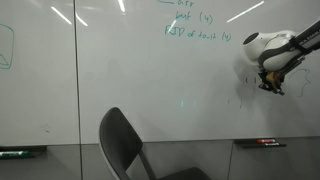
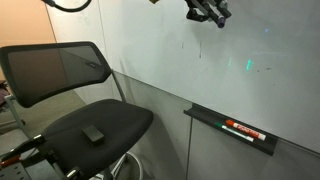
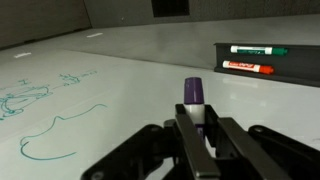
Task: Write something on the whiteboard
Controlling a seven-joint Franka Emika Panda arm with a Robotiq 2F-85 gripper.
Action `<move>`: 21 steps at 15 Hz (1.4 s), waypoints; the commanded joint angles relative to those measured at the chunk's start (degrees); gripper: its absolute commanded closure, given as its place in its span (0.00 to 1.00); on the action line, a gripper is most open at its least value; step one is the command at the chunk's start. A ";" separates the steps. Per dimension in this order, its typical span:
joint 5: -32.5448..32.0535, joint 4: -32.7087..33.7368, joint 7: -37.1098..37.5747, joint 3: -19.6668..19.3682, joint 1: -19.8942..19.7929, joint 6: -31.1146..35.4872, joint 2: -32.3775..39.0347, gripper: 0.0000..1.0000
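A very large glossy whiteboard fills the wall behind a dark chair, with a few lines of green handwriting near its top. Toward the board's right side, the tool pinches a purple-ended marker between its fingers, the purple end facing the board; whether it touches is unclear. The arm reaches in from the right, its white wrist tilted downward.

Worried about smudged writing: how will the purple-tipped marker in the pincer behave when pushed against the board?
Likely stiff: the marker is a straight hard-looking barrel. It may slide back in the pincer, being smooth. On the glossy whiteboard its tip should glide.
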 commanded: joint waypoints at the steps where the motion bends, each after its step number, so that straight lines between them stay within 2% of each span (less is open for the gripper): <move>1: 0.60 -5.07 -3.34 1.32 1.06 -1.72 -3.21 0.91; 5: 3.36 -10.32 -3.37 3.19 2.31 -1.08 -4.16 0.91; 8: 2.39 -11.46 -1.00 4.96 4.02 -0.10 -3.90 0.91; 14: -0.49 -4.40 1.25 7.86 7.34 -2.56 -0.81 0.91; 21: -2.11 3.91 1.51 6.74 7.11 -3.29 5.11 0.91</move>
